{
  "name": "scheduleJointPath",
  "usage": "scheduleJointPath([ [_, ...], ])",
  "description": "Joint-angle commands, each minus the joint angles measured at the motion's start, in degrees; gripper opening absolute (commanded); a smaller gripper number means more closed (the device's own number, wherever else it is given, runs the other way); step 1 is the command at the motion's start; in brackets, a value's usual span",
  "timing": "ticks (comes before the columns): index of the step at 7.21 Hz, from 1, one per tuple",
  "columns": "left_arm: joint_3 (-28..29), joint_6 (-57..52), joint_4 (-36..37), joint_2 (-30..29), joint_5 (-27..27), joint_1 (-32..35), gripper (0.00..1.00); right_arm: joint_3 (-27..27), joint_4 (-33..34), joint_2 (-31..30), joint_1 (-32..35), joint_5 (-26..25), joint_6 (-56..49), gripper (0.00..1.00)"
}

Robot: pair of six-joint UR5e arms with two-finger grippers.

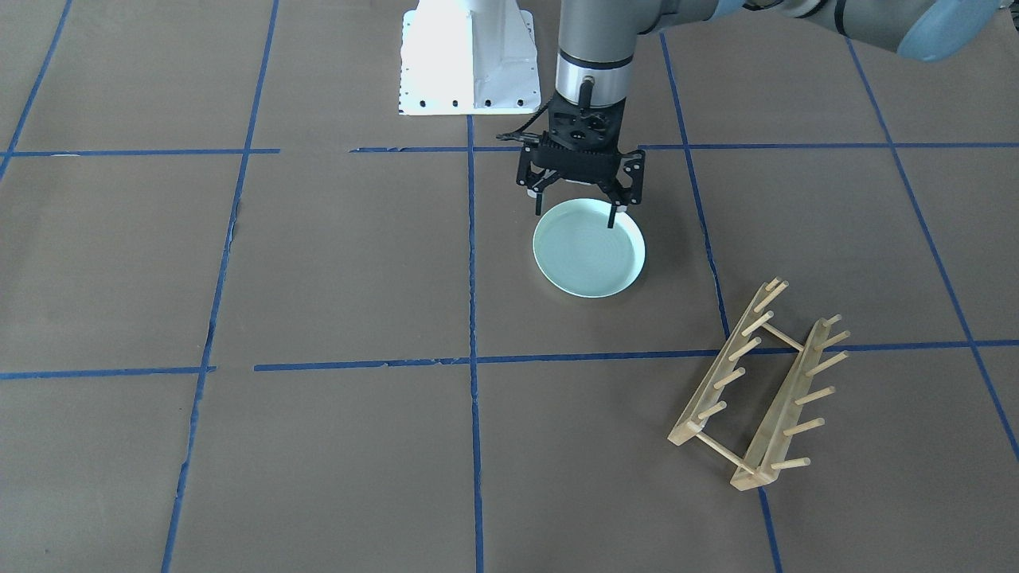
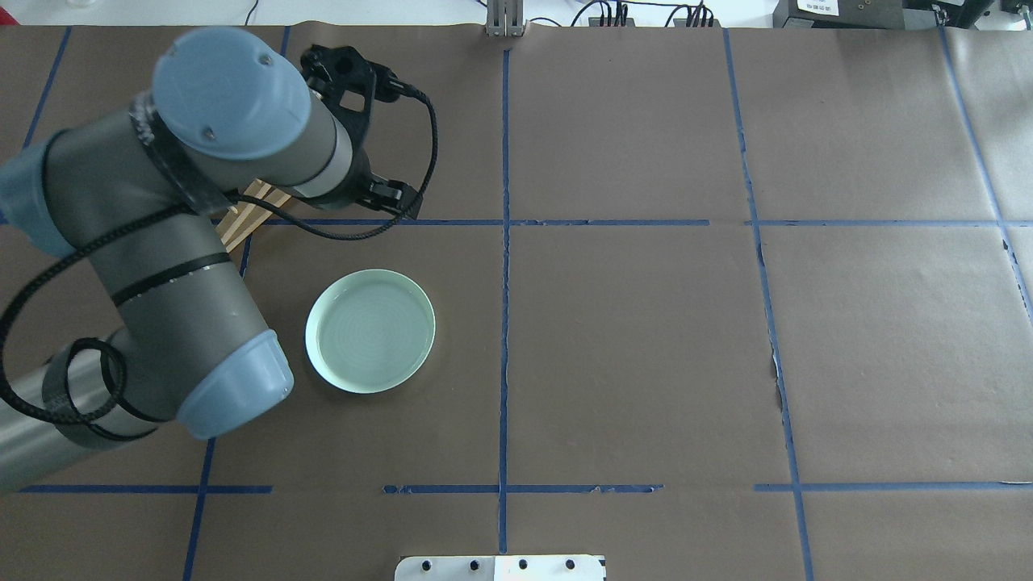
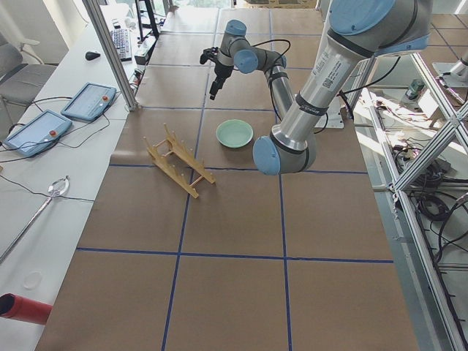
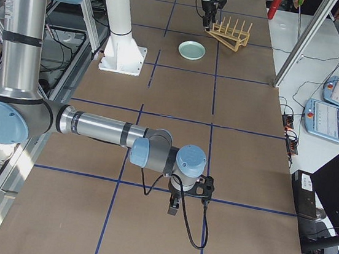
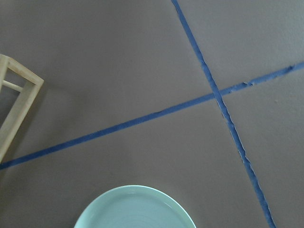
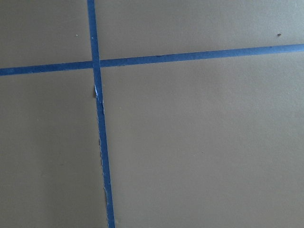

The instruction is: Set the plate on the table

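Round pale mint-green plate (image 1: 589, 251) lies flat on brown paper-covered table (image 1: 318, 263). Left two-finger gripper (image 1: 575, 216) hangs raised above it, not touching, jaws spread apart, empty.

The round mint-green plate (image 1: 589, 248) lies flat, rim up, on the brown-papered table (image 1: 318, 263) with blue tape lines.

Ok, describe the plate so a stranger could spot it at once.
On the brown paper table crossed by blue tape, find the white robot base. The plate lies flat in a square before it, near a wooden peg rack: round, pale mint green, faintly ringed.
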State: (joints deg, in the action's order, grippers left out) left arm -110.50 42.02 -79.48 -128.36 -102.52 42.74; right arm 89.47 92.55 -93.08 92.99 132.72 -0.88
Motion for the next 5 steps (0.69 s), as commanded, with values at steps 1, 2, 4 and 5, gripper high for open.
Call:
scheduleJointPath([
  [1,-0.2,-11.0,0.0,3.1,-8.7,11.4,1.00,0.0,0.0,0.0,0.0,0.0,0.0,1.00],
  [2,-0.1,-11.3,-0.2,4.4,-10.1,15.9,1.00,0.0,0.0,0.0,0.0,0.0,0.0,1.00],
  [4,-0.3,-22.4,-0.7,10.5,-15.7,24.3,1.00,0.0,0.0,0.0,0.0,0.0,0.0,1.00],
  [5,0.8,-31.7,-0.5,15.0,-19.3,30.2,1.00,0.0,0.0,0.0,0.0,0.0,0.0,1.00],
])
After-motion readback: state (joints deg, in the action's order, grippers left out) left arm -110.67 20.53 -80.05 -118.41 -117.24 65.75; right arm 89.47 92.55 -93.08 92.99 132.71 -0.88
